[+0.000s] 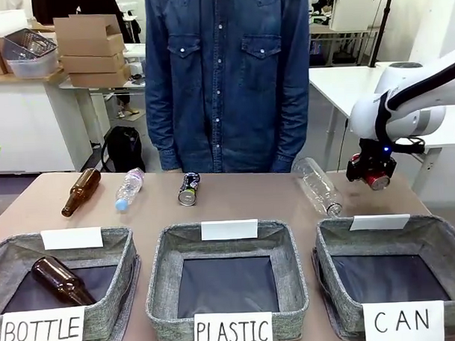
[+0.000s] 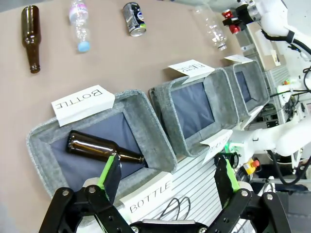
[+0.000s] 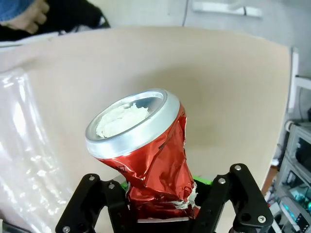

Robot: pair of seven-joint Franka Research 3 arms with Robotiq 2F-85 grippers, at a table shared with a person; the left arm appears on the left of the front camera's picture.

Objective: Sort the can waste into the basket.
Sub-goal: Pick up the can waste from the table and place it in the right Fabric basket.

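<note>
My right gripper (image 1: 373, 178) is shut on the crushed red can (image 3: 146, 155), holding it in the air above the table's far right, behind the CAN basket (image 1: 439, 242). In the right wrist view the can stands between the fingers with its silver end up. The dark blue-black can (image 1: 188, 189) lies on the table at the far middle, near the person; the left wrist view shows the same can (image 2: 134, 18). My left gripper (image 2: 167, 174) hangs open with nothing between its fingers, off to the left, almost wholly outside the front view.
The BOTTLE basket (image 1: 118, 245) holds a brown glass bottle (image 1: 61, 281). The PLASTIC basket (image 1: 286, 247) sits in the middle. On the table lie another brown bottle (image 1: 80, 192), a small clear bottle (image 1: 129, 188) and a large clear bottle (image 1: 318, 186). A person stands at the far edge.
</note>
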